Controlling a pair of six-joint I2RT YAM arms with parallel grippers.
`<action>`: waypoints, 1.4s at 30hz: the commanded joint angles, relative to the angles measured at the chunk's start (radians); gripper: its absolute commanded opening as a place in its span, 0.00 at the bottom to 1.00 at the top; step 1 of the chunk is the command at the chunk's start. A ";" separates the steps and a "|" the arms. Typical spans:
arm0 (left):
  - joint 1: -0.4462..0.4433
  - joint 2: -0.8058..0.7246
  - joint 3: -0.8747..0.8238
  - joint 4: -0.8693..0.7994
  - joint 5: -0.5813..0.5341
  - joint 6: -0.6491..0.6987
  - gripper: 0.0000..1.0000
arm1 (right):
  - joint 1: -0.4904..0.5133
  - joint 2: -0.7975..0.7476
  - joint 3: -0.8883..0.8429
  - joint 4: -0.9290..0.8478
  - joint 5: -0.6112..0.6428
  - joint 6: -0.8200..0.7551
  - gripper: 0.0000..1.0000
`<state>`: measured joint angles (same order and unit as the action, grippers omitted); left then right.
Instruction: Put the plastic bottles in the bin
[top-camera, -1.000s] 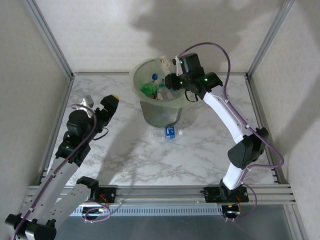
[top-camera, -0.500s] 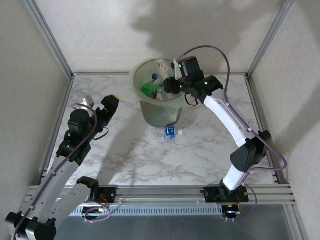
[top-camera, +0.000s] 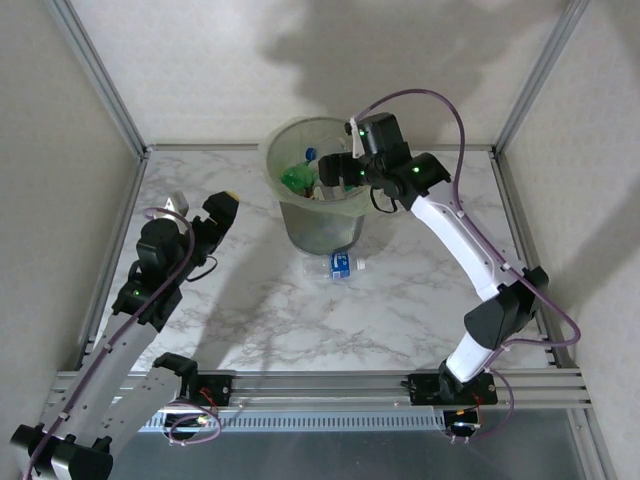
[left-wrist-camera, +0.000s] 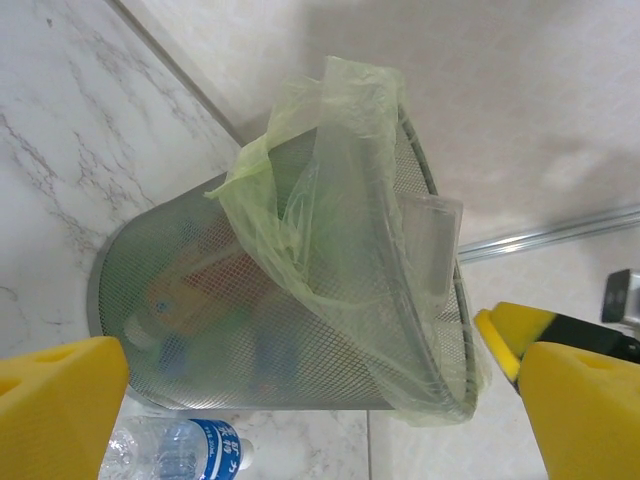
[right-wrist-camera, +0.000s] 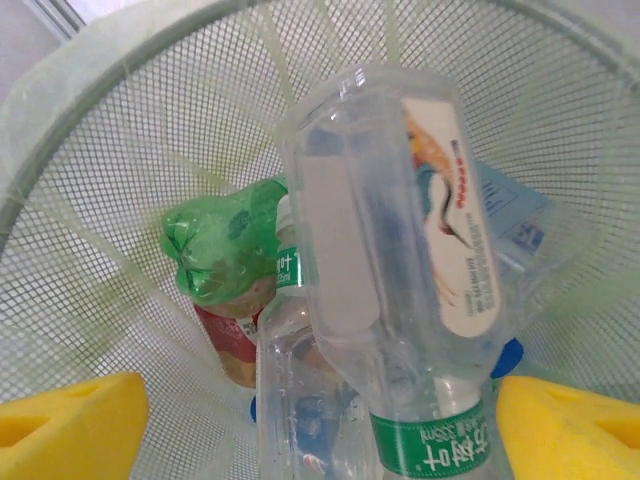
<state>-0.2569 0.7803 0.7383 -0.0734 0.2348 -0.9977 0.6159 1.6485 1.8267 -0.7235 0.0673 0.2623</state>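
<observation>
The pale-green bin (top-camera: 300, 215) stands at the table's back middle, holding several bottles. My right gripper (top-camera: 333, 168) hangs over its mouth. In the right wrist view its yellow fingers (right-wrist-camera: 70, 420) are spread wide, so the gripper (right-wrist-camera: 320, 420) is open. Between them a clear bottle with a white label and green band (right-wrist-camera: 400, 260) lies loose, on a crushed green bottle (right-wrist-camera: 225, 250) and others. One blue-labelled bottle (top-camera: 343, 264) lies on the table in front of the bin, and also appears as the bottle (left-wrist-camera: 180, 450) below the bin (left-wrist-camera: 300, 300). My left gripper (top-camera: 203, 203) is open and empty, left of the bin.
Metal frame posts (top-camera: 95, 70) and walls close in the marble table (top-camera: 400, 300) on three sides. A rail (top-camera: 330, 385) with both arm bases runs along the near edge.
My right gripper has moved a little left over the bin. The white-labelled bottle that stuck up above it is now down inside the bin's mouth. The left arm has stayed still.
</observation>
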 joint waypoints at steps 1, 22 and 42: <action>0.011 -0.011 0.032 -0.015 -0.019 0.025 1.00 | 0.007 -0.088 0.017 -0.002 0.039 0.027 0.89; 0.013 -0.035 0.006 -0.042 -0.018 0.017 0.96 | 0.010 0.014 0.074 0.033 0.028 0.105 0.44; 0.015 -0.032 -0.016 -0.056 -0.010 0.031 0.96 | -0.012 0.115 0.170 0.037 0.051 0.100 0.53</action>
<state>-0.2531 0.7525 0.7307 -0.1337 0.2298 -0.9752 0.5819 1.8561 1.9877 -0.6865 0.1055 0.3599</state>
